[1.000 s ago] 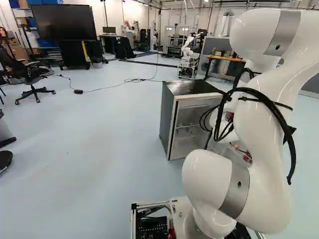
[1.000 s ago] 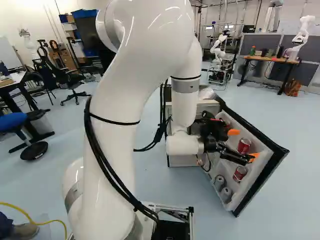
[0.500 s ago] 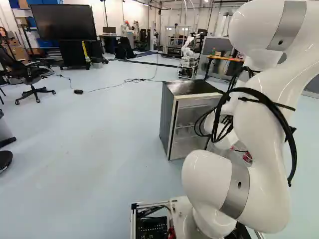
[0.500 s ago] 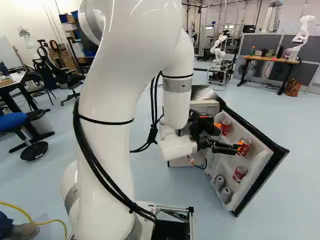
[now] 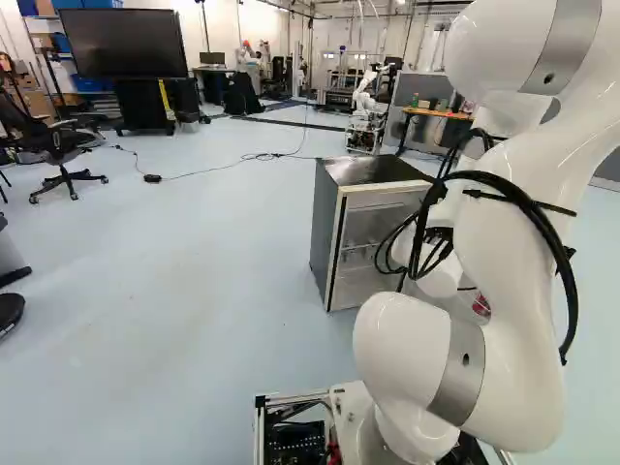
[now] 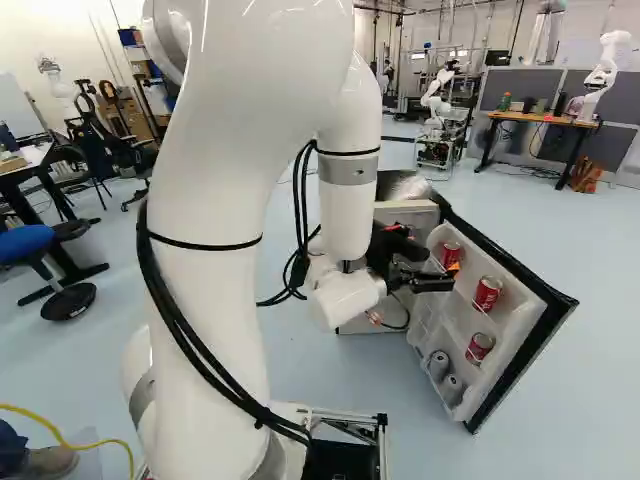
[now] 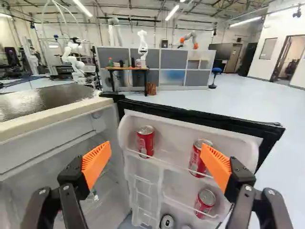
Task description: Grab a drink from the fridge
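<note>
Gripper (image 6: 451, 275) pulled back, fingers (image 7: 95, 163) apart, red cans (image 7: 145, 141) with white lettering

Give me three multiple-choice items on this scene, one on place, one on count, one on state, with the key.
1. Where are the red drink cans?
A) On the floor
B) On the shelves of the open fridge door
C) On a desk

2. How many red drink cans show in the wrist view?
A) Three
B) Five
C) One

3. What state is the hand in?
A) Shut on a can
B) Shut on nothing
C) Open

1 B: the red drink cans stand behind the white rims inside the door.
2 A: two are on the upper shelf, one lower down.
3 C: its orange pads stand wide apart, gripping nothing.
</note>
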Robot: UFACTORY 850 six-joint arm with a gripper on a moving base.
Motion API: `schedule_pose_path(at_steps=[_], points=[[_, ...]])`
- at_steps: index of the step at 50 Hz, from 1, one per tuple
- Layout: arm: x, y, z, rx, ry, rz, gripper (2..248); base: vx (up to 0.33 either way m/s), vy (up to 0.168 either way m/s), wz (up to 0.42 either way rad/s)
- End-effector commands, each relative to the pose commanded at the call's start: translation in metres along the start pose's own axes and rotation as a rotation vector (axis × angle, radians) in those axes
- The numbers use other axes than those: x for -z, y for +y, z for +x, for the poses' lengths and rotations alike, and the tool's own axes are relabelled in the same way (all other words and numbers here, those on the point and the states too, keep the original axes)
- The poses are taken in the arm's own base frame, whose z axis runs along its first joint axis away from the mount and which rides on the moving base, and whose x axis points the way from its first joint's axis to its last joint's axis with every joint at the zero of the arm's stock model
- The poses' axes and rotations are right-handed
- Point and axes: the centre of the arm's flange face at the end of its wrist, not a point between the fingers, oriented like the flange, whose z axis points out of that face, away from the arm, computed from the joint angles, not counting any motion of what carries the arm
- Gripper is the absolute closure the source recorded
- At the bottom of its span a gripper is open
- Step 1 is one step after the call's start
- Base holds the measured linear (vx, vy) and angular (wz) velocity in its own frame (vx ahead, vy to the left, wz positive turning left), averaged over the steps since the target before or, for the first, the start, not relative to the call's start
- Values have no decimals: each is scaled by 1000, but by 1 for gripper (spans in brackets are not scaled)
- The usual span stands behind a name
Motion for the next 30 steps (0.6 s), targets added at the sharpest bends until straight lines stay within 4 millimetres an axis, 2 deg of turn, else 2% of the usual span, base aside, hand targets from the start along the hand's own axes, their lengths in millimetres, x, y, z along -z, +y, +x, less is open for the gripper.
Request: schedule_pose_path(at_steps=[30], points=[[-3,-10,-25,10,-52,110,3,0,0,0]])
